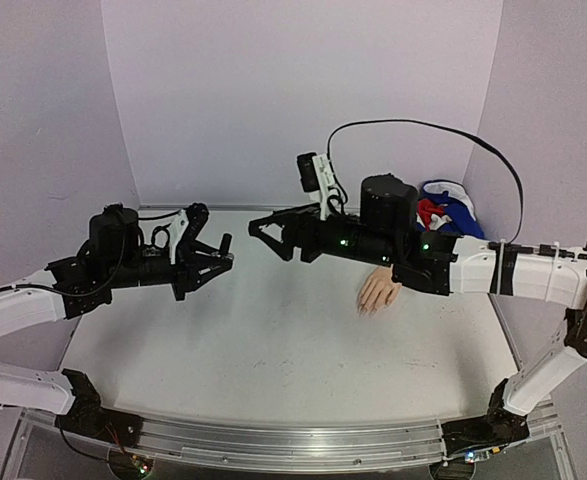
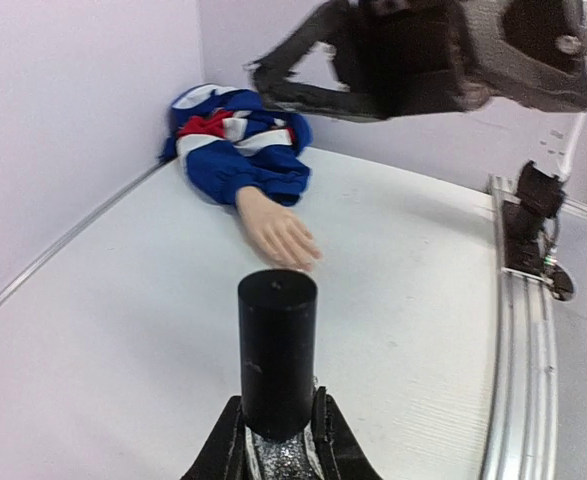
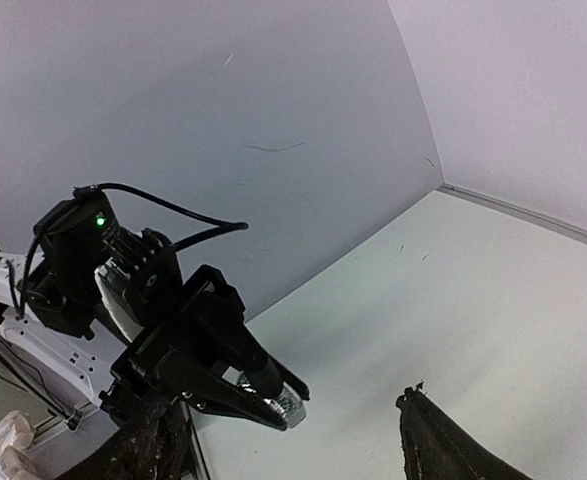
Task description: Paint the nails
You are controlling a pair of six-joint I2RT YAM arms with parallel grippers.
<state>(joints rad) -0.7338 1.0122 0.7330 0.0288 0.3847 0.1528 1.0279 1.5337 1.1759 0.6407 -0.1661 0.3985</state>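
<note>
A pale mannequin hand (image 1: 379, 291) lies palm down on the white table, its blue, white and red sleeve (image 1: 447, 208) bunched at the back right. Its nails (image 1: 367, 311) are too small to make out. The hand (image 2: 278, 232) and sleeve (image 2: 235, 141) also show in the left wrist view. My left gripper (image 1: 219, 262) is shut on a small glittery bottle (image 2: 279, 456) with a tall black cap (image 2: 276, 350), held above the table's left side. My right gripper (image 1: 267, 238) is open and empty, in the air facing the bottle (image 3: 291, 398), its fingers (image 3: 443, 450) wide apart.
Lilac walls close the table at the back and sides. A metal rail (image 2: 518, 330) runs along the near edge. The right arm (image 1: 513, 270) reaches over the mannequin hand. A black cable (image 1: 423, 125) loops above the right wrist.
</note>
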